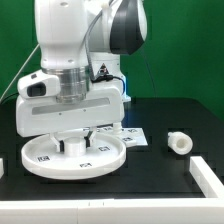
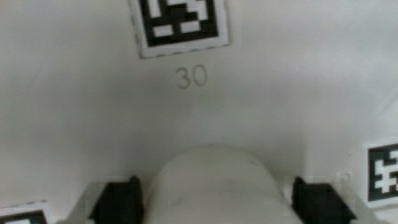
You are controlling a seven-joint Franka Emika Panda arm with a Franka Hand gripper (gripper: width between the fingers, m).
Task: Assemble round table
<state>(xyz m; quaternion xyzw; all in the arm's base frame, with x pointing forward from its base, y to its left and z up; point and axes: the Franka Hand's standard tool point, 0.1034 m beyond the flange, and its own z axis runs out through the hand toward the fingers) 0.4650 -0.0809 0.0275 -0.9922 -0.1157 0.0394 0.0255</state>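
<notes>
We judge this the pre-fitting step. The gripper [image 1: 72, 147] sits low over the disc [image 1: 60, 172], lower left of frame, fingers [image 2: 118, 200] closed on a rounded white part [image 2: 217, 180]. Next, we'd slide the disc to the white frame's right front corner, then let go.

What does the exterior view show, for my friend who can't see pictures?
A big white robot arm leans over a black table, its jaws down low over a large white rimmed round disc with small square tags. To the exterior view's right a short white cylindrical post lies apart, and the marker board lies behind the disc.
</notes>
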